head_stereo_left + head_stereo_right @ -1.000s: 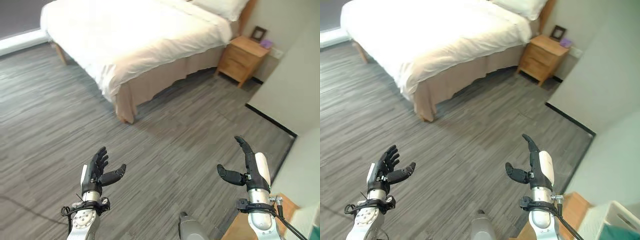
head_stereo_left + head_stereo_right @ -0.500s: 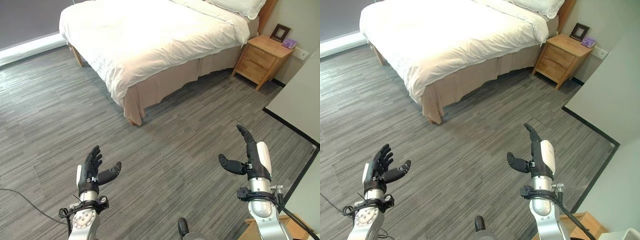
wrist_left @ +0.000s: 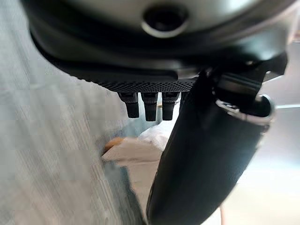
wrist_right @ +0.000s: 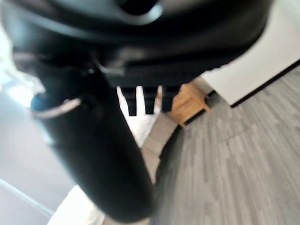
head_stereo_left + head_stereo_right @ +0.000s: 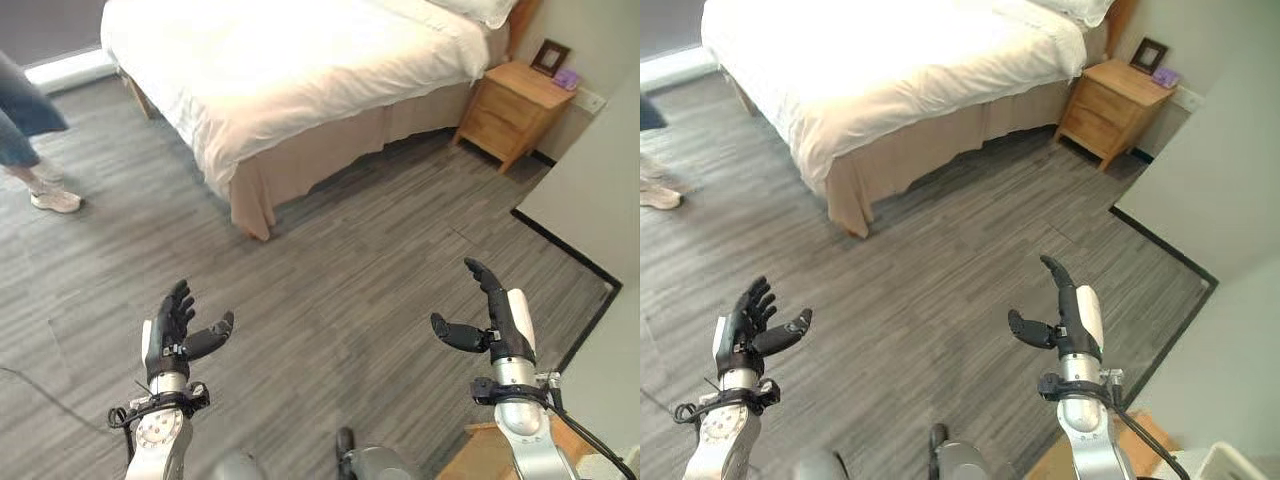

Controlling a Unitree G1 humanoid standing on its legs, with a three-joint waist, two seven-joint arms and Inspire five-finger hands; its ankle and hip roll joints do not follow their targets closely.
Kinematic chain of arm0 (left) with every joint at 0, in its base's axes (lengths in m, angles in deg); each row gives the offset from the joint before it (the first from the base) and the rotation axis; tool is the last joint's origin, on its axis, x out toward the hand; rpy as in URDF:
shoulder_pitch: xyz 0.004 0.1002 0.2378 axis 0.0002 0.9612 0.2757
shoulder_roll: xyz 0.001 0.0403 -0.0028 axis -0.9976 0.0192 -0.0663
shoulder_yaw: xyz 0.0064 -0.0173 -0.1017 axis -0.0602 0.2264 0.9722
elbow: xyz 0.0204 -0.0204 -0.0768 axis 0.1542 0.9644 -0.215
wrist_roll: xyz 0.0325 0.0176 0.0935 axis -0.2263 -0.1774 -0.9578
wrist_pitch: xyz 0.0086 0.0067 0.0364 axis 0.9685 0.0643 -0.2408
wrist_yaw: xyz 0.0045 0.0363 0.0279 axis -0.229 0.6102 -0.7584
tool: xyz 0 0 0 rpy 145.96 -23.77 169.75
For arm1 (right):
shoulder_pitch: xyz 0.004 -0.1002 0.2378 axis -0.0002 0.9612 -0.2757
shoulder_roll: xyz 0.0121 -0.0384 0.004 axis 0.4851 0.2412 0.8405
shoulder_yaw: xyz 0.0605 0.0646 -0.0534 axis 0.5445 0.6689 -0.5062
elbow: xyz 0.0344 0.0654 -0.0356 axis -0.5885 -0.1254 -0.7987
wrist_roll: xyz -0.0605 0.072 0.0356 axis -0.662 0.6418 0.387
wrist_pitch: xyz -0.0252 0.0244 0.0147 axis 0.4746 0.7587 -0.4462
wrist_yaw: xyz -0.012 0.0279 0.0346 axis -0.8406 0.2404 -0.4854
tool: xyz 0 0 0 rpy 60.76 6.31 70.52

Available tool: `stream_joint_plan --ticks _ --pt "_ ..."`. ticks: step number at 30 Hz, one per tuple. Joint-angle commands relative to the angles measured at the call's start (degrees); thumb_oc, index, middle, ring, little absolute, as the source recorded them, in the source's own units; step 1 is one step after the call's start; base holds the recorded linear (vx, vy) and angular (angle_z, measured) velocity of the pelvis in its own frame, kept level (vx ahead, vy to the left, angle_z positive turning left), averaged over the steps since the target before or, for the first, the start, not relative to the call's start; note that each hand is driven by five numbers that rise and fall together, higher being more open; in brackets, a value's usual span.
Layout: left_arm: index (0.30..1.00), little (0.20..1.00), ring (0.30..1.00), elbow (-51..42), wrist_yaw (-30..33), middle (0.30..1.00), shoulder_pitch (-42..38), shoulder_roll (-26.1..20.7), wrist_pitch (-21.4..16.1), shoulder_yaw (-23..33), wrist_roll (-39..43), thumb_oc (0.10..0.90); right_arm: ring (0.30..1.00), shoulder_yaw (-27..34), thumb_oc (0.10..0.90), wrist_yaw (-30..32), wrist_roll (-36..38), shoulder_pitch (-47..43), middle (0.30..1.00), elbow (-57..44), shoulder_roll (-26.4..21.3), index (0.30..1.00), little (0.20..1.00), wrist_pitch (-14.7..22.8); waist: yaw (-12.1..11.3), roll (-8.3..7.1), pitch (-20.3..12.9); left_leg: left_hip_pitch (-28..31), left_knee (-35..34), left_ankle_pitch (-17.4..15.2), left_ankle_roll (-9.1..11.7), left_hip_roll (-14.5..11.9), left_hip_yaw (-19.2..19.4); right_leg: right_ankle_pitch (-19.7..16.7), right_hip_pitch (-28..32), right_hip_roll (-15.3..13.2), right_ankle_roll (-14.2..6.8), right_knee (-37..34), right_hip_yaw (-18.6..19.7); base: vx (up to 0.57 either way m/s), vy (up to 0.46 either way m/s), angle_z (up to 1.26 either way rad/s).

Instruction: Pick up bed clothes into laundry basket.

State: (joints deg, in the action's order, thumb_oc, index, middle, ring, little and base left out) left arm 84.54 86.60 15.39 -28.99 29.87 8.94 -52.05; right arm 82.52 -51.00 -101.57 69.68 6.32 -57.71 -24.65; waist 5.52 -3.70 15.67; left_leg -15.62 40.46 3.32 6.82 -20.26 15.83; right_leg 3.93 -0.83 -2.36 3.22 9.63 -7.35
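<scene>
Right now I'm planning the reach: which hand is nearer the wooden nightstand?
Right. The right hand hangs below the wooden nightstand; the left hand is across the floor.

Silver-grey arms end in each dark robot hand (image 5: 178,330), white-covered on the back.

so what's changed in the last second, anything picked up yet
Nothing has been picked up. A person has come into view on the floor left of the bed. The whole picture has shifted, so the camera moved. The left hand and right hand stay open and empty, held out over the floor, and the bed's covers look untouched.
</scene>
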Motion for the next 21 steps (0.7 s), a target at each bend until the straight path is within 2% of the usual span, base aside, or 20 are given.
stream_joint_plan --ticks 1,2,3,4,5,6,8,9,11,12,13,15,16,17,18,19,21 --pt "0.900 0.900 0.900 -6.7 -0.9 0.900 0.4 -1.6 -4.3 2.5 1.8 0.800 0.900 0.7 0.800 1.9 -0.1 -3.5 0.900 -8.0 -3.1 0.900 0.900 4.1 -0.2 0.58 -0.4 2.2 -9.8 3.7 1.3 0.6 2.3 6.8 12.6 -1.7 -2.0 -6.8 2.0 0.16 0.042 -0.21" --pt "0.900 0.900 0.900 -6.9 -0.8 0.900 0.9 -1.5 -4.2 2.5 1.1 0.800 0.900 0.8 0.800 1.8 -0.5 -3.4 0.900 -8.1 -3.2 0.900 0.900 4.0 -0.3 1.46 -0.5 2.1 -17.6 3.9 1.2 1.8 3.2 7.3 12.9 -1.2 -2.6 -6.9 1.8 0.33 0.114 -0.23" --pt "0.900 0.900 0.900 -6.9 -0.5 0.900 1.5 -1.1 -3.9 2.5 0.5 0.800 0.900 0.8 0.800 1.8 -0.7 -3.3 0.900 -8.0 -3.2 0.900 0.900 3.8 -0.6 2.47 -0.7 3.7 -31.6 7.3 1.6 4.6 4.9 8.1 14.1 -1.0 -3.8 -7.2 1.3 0.36 0.118 -0.03" --pt "0.900 0.900 0.900 -6.8 -0.3 0.900 1.6 -0.8 -3.8 2.5 0.3 0.800 0.900 0.8 0.800 1.9 -0.6 -3.3 0.900 -8.0 -3.3 0.900 0.900 3.7 -0.8 2.56 -0.9 3.8 -35.4 7.1 2.2 5.3 4.8 9.0 15.1 -0.9 -4.1 -7.4 1.3 0.29 0.087 0.17" --pt "0.900 0.900 0.900 -6.8 -0.3 0.900 1.6 -0.8 -3.8 2.5 0.3 0.800 0.900 0.8 0.800 1.9 -0.6 -3.3 0.900 -7.9 -3.3 0.900 0.900 3.7 -0.7 2.47 -0.9 4.2 -36.1 7.4 2.2 5.7 4.8 9.1 15.2 -1.1 -4.2 -7.3 1.2 0.18 0.036 0.26" --pt "0.900 0.900 0.900 -6.8 -0.2 0.900 1.5 -0.5 -3.9 2.4 0.1 0.800 0.900 0.9 0.800 2.1 -0.7 -3.4 0.900 -7.9 -3.4 0.900 0.900 3.7 -0.7 2.71 -1.1 4.3 -39.8 7.8 2.1 6.3 5.2 9.8 16.2 -1.2 -4.5 -7.5 0.7 0.17 0.042 0.17" --pt "0.900 0.900 0.900 -6.8 -0.1 0.900 1.6 -0.5 -4.0 2.4 -0.1 0.800 0.900 1.0 0.800 2.1 -0.7 -3.2 0.900 -8.0 -3.5 0.900 0.900 3.7 -0.6 3.15 -1.1 3.7 -42.0 8.8 1.6 6.0 7.0 10.0 16.8 -0.8 -4.7 -7.5 0.1 0.23 0.061 0.14" --pt "0.900 0.900 0.900 -6.9 -0.3 0.900 1.8 -0.2 -3.9 2.3 -0.2 0.800 0.900 1.0 0.800 1.8 -0.8 -3.0 0.900 -8.2 -3.7 0.900 0.900 3.6 -0.6 3.28 -2.0 3.8 -43.6 8.3 1.8 6.7 7.9 11.0 18.8 -0.9 -5.4 -7.9 0.4 0.36 0.080 0.17" --pt "0.900 0.900 0.900 -7.2 -0.3 0.900 2.8 -0.1 -3.9 2.6 -0.4 0.800 0.900 0.3 0.800 1.2 -1.2 -3.1 0.900 -8.5 -4.0 0.900 0.900 3.3 -1.1 3.22 -2.9 3.8 -43.5 9.3 2.1 6.9 8.0 11.6 20.5 -1.4 -5.9 -8.9 1.4 0.44 0.096 -0.02" --pt "0.900 0.900 0.900 -7.2 -0.4 0.900 3.2 -0.1 -3.9 2.8 -0.4 0.800 0.900 -0.2 0.800 0.9 -1.3 -3.5 0.900 -8.4 -4.0 0.900 0.900 3.3 -1.7 3.62 -3.3 3.3 -43.4 10.8 1.7 6.1 8.0 11.3 20.9 -1.1 -5.8 -9.6 2.0 0.36 0.124 -0.13" --pt "0.900 0.900 0.900 -7.2 -0.6 0.900 3.6 -0.3 -3.9 2.9 -0.3 0.800 0.900 -0.8 0.800 0.6 -1.6 -4.2 0.900 -8.1 -4.4 0.900 0.900 3.3 -2.0 3.59 -4.0 3.5 -44.3 10.7 1.4 6.1 8.3 11.3 21.1 -1.3 -6.1 -9.9 2.3 0.36 0.151 -0.35" --pt "0.900 0.900 0.900 -6.9 -0.8 0.900 3.7 -1.0 -3.7 2.6 -0.8 0.800 0.900 -2.7 0.800 0.3 -2.3 -7.2 0.900 -7.4 -5.5 0.900 0.900 3.1 -3.3 2.80 -5.2 3.6 -44.8 11.5 1.3 6.7 6.9 11.6 21.0 -2.1 -7.0 -9.8 3.0 0.49 0.203 -0.56" --pt "0.900 0.900 0.900 -6.5 -0.3 0.900 3.0 -2.5 -3.7 2.7 -1.9 0.800 0.900 -4.8 0.800 0.1 -3.1 -11.1 0.900 -6.3 -6.5 0.900 0.900 3.1 -4.6 1.09 -6.2 4.2 -44.1 11.5 0.6 7.1 6.7 11.0 20.9 -3.6 -8.1 -9.2 3.3 0.43 0.174 -0.42" --pt "0.900 0.900 0.900 -6.5 -0.3 0.900 3.0 -2.5 -3.7 2.8 -1.9 0.800 0.900 -4.9 0.800 0.2 -3.1 -11.2 0.900 -6.2 -6.4 0.900 0.900 3.2 -4.7 0.97 -6.2 4.3 -44.1 11.5 0.6 7.2 6.8 11.1 20.9 -3.7 -8.2 -9.1 3.3 0.44 0.166 -0.43" --pt "0.900 0.900 0.900 -6.3 -0.4 0.900 2.6 -3.4 -3.6 2.7 -2.4 0.800 0.900 -5.5 0.800 -0.1 -3.3 -12.7 0.900 -5.8 -6.8 0.900 0.900 3.1 -5.4 -0.25 -6.7 4.4 -43.1 10.7 0.0 7.5 6.8 10.1 20.5 -4.9 -9.1 -7.7 3.3 0.29 0.109 -0.29" --pt "0.900 0.900 0.900 -5.8 -0.4 0.900 1.9 -4.4 -3.5 2.3 -2.7 0.800 0.900 -6.5 0.800 -0.2 -3.4 -14.6 0.900 -5.7 -7.0 0.900 0.900 3.1 -5.9 -1.42 -7.1 4.8 -42.5 9.7 -0.9 8.1 6.9 8.4 19.9 -5.8 -10.0 -5.9 3.0 0.43 0.192 -0.23" --pt "0.900 0.900 0.900 -4.7 -0.7 0.900 0.5 -6.2 -3.1 1.3 -3.6 0.800 0.900 -8.3 0.800 -0.4 -3.3 -18.2 0.900 -4.9 -7.3 0.900 0.900 3.2 -6.7 -3.27 -7.7 7.1 -42.7 7.0 -3.1 10.6 7.2 0.9 17.1 -8.0 -12.7 2.4 2.4 0.45 0.304 0.00"
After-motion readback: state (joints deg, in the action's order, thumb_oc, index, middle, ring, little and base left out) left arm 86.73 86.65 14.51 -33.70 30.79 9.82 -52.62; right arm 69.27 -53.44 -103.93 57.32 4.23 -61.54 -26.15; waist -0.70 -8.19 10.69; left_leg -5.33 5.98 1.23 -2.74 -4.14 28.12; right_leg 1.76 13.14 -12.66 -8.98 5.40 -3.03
